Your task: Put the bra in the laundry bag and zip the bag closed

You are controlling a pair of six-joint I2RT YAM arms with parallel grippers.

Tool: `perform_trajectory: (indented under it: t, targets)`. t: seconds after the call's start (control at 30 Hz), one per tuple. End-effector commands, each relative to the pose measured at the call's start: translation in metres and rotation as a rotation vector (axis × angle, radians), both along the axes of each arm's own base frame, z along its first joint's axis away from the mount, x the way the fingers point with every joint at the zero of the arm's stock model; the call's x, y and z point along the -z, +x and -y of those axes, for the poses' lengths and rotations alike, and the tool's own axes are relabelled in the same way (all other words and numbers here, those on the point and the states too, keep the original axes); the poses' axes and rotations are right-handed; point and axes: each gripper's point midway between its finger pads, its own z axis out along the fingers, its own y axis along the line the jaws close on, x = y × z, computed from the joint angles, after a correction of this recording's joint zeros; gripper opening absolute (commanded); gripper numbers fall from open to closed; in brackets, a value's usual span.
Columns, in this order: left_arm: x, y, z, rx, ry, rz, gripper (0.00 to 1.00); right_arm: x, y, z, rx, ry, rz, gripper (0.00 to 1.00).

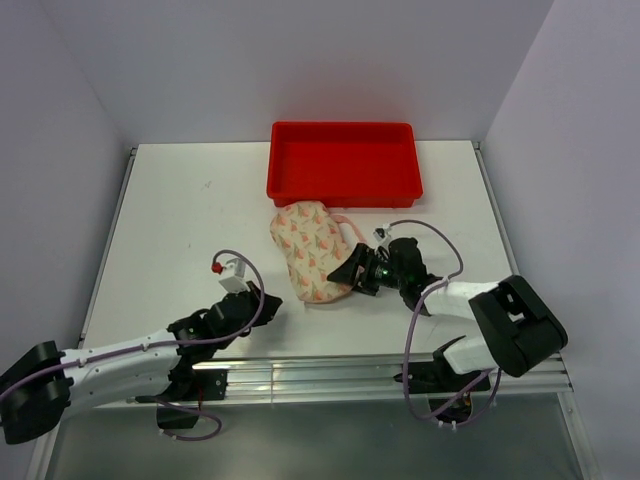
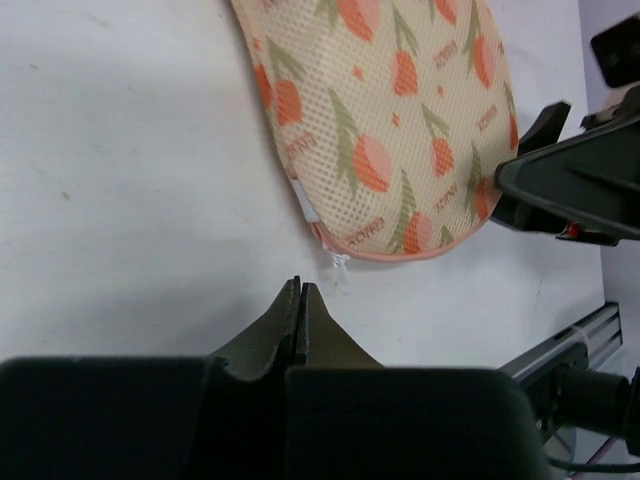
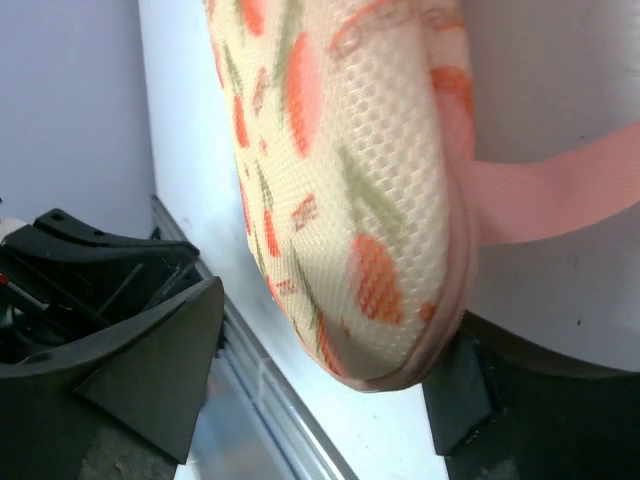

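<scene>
The laundry bag [image 1: 310, 250] lies on the white table in front of the red tray, cream mesh with pink-orange motifs and a pink zip edge. Its pink loop [image 3: 560, 190] trails at its right. No bra shows outside it. My left gripper [image 1: 268, 300] is shut and empty, moving above the table just off the bag's near left edge; in the left wrist view its tips [image 2: 300, 285] sit just short of the small white zip pull [image 2: 340, 265] on the bag [image 2: 390, 110]. My right gripper [image 1: 350, 272] is open, its jaws set wide around the bag's near end [image 3: 340, 170].
The red plastic tray [image 1: 345, 162] stands at the back of the table, just behind the bag. The table's metal front rail [image 1: 330, 365] runs close below both grippers. Grey walls close in the left, back and right.
</scene>
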Motion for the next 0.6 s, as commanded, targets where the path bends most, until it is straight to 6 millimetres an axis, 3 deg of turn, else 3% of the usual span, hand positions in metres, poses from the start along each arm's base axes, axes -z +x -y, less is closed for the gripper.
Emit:
perform_trajectory:
  t: [0.0, 0.1, 0.27, 0.5, 0.57]
  targets:
    - [-0.025, -0.001, 0.029, 0.059, -0.087, 0.061, 0.00, -0.008, -0.006, -0.003, -0.003, -0.018, 0.066, 0.85]
    - [-0.021, -0.001, 0.038, 0.083, -0.070, 0.053, 0.00, -0.004, -0.021, -0.008, -0.024, -0.011, 0.056, 0.87]
    - [-0.022, 0.000, 0.039, 0.089, -0.050, 0.056, 0.00, 0.004, -0.022, -0.006, -0.018, -0.029, 0.050, 0.86]
    - [-0.037, 0.009, 0.029, 0.048, 0.005, 0.103, 0.00, 0.006, -0.026, -0.032, -0.097, -0.031, 0.037, 0.78]
    - [-0.040, 0.010, 0.027, 0.047, 0.022, 0.110, 0.00, 0.011, -0.026, -0.026, -0.084, -0.070, 0.038, 0.80]
